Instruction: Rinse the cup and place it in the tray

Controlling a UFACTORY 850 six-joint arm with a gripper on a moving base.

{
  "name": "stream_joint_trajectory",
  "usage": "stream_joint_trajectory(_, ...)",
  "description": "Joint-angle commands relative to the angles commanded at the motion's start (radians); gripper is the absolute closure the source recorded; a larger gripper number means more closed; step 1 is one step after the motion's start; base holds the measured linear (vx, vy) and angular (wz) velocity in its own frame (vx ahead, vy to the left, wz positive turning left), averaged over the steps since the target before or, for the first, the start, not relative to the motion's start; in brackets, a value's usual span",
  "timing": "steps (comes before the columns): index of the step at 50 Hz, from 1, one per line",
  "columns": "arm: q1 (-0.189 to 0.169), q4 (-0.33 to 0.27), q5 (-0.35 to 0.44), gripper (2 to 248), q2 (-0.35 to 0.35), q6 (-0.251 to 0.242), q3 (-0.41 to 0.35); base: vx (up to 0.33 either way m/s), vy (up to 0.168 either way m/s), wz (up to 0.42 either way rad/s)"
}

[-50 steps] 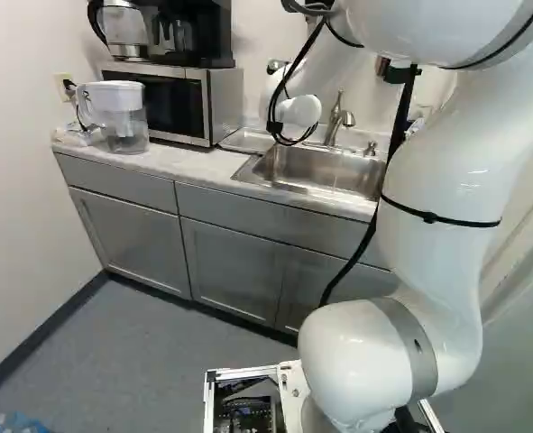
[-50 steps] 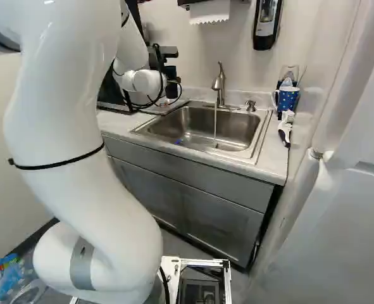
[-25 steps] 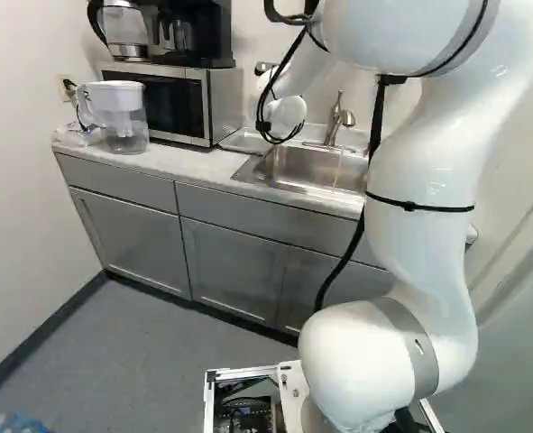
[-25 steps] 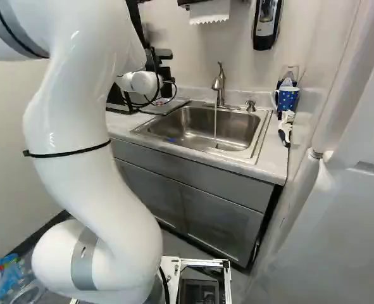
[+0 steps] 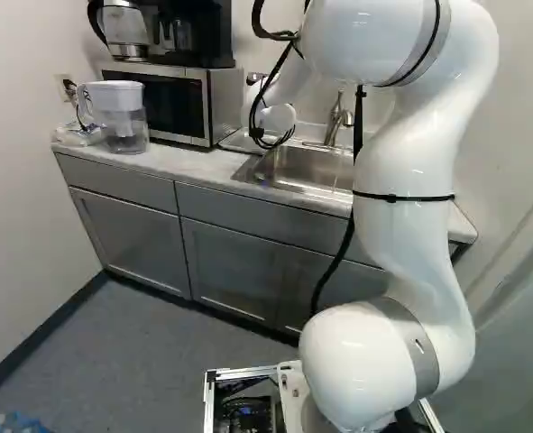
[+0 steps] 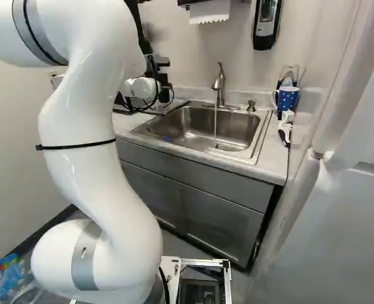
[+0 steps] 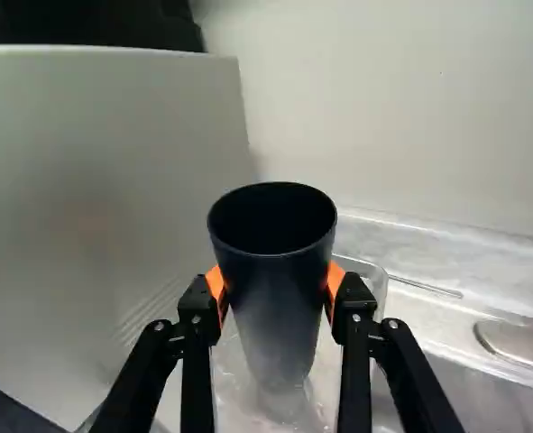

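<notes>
The tool (image 7: 275,283) grips the cup (image 7: 280,311) from 2 sides, mouth upward, seemingly over the tray (image 7: 381,290) beside the sink (image 6: 193,130), presumably leaving its base free for setting down.

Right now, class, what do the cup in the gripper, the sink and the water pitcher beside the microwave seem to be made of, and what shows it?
Cup: probably matte plastic, though coated metal is possible; its dark surface has only a soft sheen.
Sink: likely satin stainless steel, from its grey metallic reflections.
Water pitcher: apparently smooth plastic, see-through below and opaque white above.
</notes>
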State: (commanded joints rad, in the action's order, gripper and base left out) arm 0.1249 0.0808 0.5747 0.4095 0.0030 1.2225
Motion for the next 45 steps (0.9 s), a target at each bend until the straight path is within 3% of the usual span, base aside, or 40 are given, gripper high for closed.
stream_joint_trajectory(45, 0.000, 0.000, 0.000, 126, 0.027, 0.000, -0.011, 0.000, 0.000, 0.000)
